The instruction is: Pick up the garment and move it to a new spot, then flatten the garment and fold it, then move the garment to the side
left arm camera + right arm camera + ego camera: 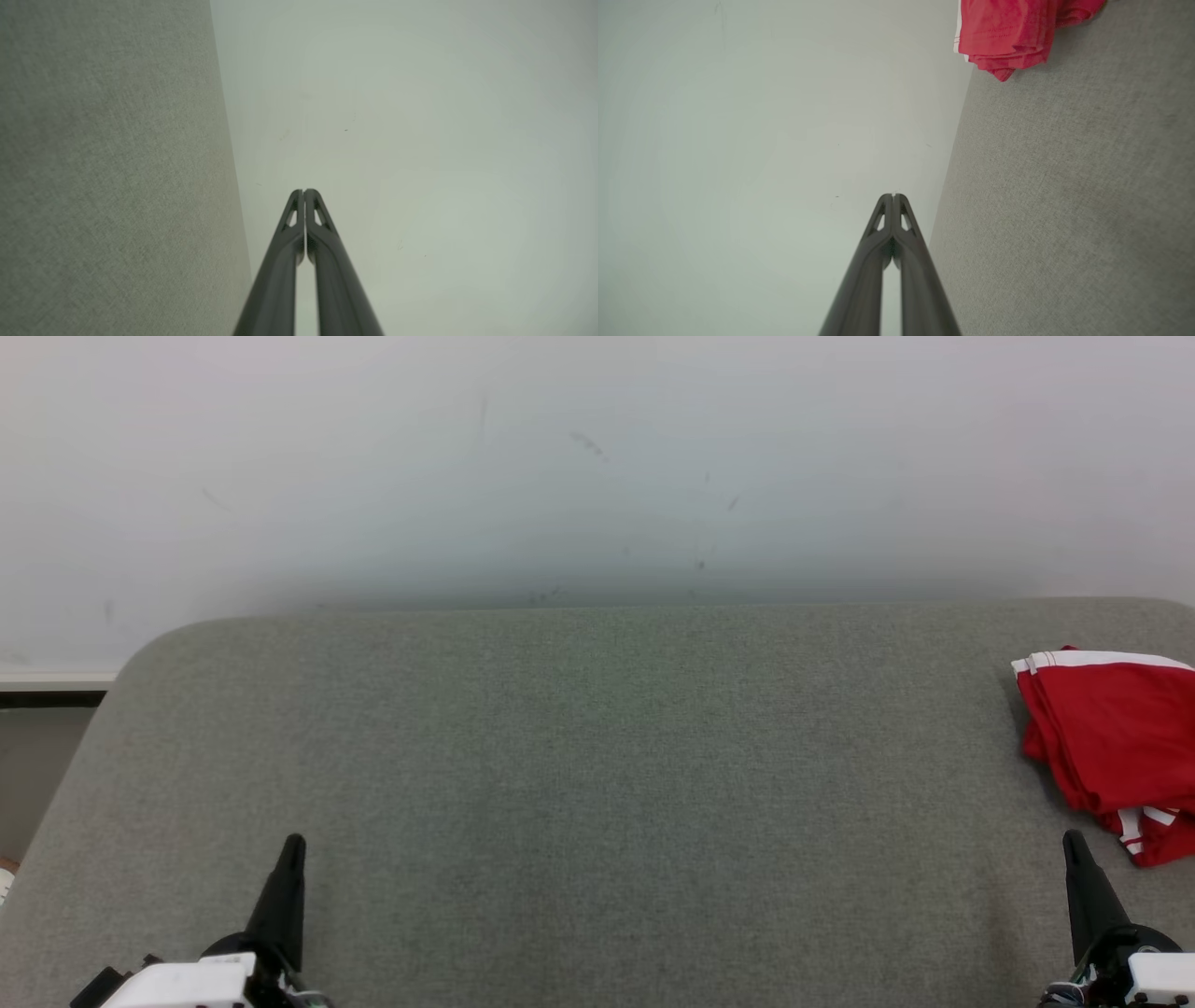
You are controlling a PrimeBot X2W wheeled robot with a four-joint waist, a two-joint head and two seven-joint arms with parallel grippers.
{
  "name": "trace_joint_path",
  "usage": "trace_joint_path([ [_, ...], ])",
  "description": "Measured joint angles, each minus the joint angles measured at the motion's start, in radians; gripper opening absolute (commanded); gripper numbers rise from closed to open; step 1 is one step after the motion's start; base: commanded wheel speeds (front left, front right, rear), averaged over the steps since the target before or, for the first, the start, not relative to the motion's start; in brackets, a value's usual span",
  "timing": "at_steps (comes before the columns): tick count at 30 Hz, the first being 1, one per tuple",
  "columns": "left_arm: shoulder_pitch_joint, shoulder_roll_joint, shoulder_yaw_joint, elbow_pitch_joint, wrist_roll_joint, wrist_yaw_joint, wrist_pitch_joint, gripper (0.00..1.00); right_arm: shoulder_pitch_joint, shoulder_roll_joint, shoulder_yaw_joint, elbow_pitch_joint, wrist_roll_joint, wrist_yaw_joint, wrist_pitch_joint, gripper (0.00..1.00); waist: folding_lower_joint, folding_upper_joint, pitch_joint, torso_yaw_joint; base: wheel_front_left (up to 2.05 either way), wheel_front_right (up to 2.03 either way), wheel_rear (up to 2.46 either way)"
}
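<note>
Red garment (1106,747) in a folded pile on grey felt top (597,784), just ahead and outboard of my right gripper (1074,845) | long axis probably runs away from it, frame edge crops it | left gripper (293,845) well apart | both pinched closed, empty | I'd reach with the right

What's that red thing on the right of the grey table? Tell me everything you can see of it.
It is a red garment of soft, thin-looking cloth with white stripe trim along its far edge and near corner. It lies folded in a loose, slightly rumpled stack, its layered edges showing. It rests on the grey fabric-covered table at the right, partly cut off by the picture. The right gripper is near but not touching it.
</note>
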State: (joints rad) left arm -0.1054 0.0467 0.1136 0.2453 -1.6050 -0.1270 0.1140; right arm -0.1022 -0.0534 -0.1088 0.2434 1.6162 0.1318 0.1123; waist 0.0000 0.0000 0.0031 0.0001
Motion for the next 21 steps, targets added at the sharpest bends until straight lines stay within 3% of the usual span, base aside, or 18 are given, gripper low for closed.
trace_joint_path([
  [21, 0.000, 0.000, 0.000, 0.000, 0.000, 0.000, 0.000, 0.00, 0.000, 0.001, -0.001, 0.000, 0.000, 0.000, 0.001, 0.00, 0.0000, 0.0000, 0.000, 0.000, 0.00, 0.00, 0.00],
])
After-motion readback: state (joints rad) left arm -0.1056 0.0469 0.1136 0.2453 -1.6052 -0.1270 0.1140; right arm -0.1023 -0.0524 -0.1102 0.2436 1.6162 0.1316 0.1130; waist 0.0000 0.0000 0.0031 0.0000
